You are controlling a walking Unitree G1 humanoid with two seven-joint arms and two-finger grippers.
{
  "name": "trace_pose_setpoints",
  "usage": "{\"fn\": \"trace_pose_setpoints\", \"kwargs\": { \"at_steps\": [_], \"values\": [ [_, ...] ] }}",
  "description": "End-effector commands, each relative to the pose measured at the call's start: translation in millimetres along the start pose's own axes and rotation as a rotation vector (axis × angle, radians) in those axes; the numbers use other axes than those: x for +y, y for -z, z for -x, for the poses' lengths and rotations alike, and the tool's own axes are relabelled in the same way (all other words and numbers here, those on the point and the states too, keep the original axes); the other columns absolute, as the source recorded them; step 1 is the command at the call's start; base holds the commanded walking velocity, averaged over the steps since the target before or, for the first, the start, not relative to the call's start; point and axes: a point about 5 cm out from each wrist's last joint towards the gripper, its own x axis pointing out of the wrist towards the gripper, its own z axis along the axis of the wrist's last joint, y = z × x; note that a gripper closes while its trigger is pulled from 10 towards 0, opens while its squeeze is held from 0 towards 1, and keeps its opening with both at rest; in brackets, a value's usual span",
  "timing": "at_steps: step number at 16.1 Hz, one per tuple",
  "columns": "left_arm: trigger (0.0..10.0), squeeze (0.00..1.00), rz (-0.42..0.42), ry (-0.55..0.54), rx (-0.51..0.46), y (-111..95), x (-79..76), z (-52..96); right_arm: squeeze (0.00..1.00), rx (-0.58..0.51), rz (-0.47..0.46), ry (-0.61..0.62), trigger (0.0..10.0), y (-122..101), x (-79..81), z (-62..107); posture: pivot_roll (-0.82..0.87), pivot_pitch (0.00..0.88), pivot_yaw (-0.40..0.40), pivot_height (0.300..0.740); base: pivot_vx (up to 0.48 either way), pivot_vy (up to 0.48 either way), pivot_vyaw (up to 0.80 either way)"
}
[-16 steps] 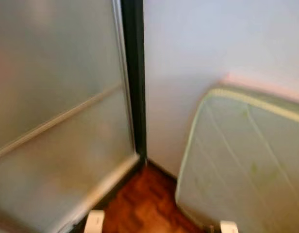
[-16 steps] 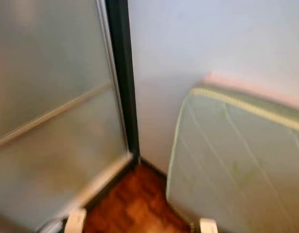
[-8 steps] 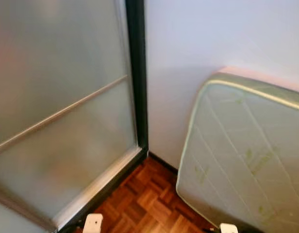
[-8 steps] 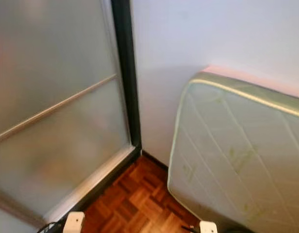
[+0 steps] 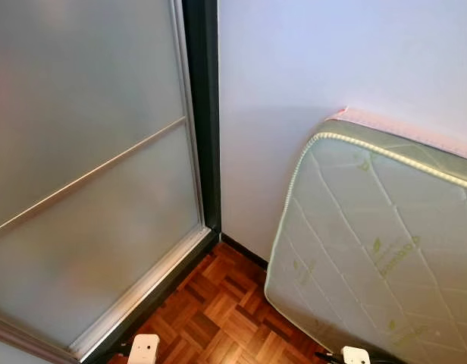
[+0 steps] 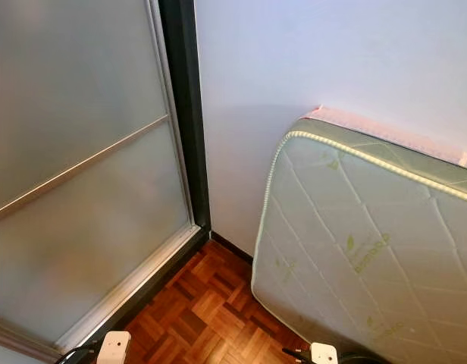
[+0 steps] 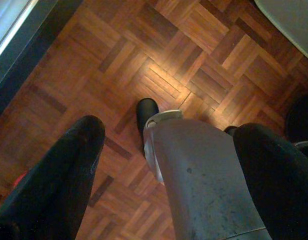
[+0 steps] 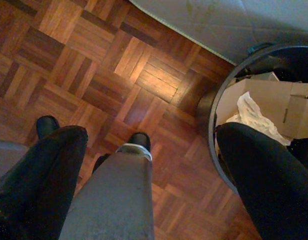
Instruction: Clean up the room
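Over parquet floor [image 7: 119,55]: left pincer [image 7: 169,145] & right pincer [image 8: 149,145] wide apart, empty.

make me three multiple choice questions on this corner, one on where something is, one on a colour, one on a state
1. Where does the quilted white mattress with green edging stand?
A. flat on the floor
B. on its edge against the pale wall
C. against the glass door

2. What colour is the frame of the frosted glass sliding door?
A. white
B. red
C. black

3. What is the state of the round black bin beside the right tool?
A. holds cardboard and crumpled paper
B. tipped over
C. lidded

Answers: 1 B, it leans upright on the wall. 2 C, a dark strip runs down the corner. 3 A, the right wrist view shows brown cardboard and white paper inside.
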Motion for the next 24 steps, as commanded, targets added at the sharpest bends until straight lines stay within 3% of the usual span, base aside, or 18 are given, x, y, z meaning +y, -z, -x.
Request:
{"fn": "trace_pose_setpoints", "kwargs": {
  "at_steps": [1,4,9,11,13,24],
  "values": [
    [10.0,0.00,-0.006,0.002,0.028,5.8,-0.8,0.5,0.00,-0.007,-0.009,0.010,10.0,-0.7,-1.9,0.3,0.11,0.030,-0.050,0.740,0.000,0.000,0.00],
    [10.0,0.00,-0.009,-0.005,0.022,4.5,1.6,0.8,0.00,-0.008,-0.009,0.018,10.0,-0.8,-1.4,0.1,0.11,0.030,-0.046,0.740,0.000,0.000,0.00],
    [10.0,0.00,-0.039,-0.014,0.020,4.5,2.1,1.0,0.00,0.021,0.017,0.008,10.0,1.3,-0.7,0.0,0.09,0.020,-0.045,0.740,0.000,0.000,-0.79],
    [10.0,0.00,-0.096,-0.025,0.029,5.1,1.9,0.8,0.00,0.031,0.035,0.010,10.0,2.1,-1.7,0.2,0.09,0.006,-0.048,0.740,0.000,-0.240,-0.79],
    [10.0,0.00,-0.062,-0.021,0.023,4.3,1.2,0.6,0.00,0.032,0.034,0.007,10.0,3.0,-1.7,0.4,0.09,0.000,-0.044,0.740,0.000,0.000,-0.79],
    [10.0,0.00,-0.118,-0.019,0.006,-9.0,8.6,0.0,0.00,0.026,0.002,0.006,10.0,3.4,4.7,-0.7,0.09,0.003,0.015,0.740,0.000,0.000,-0.79]
  ]
}}
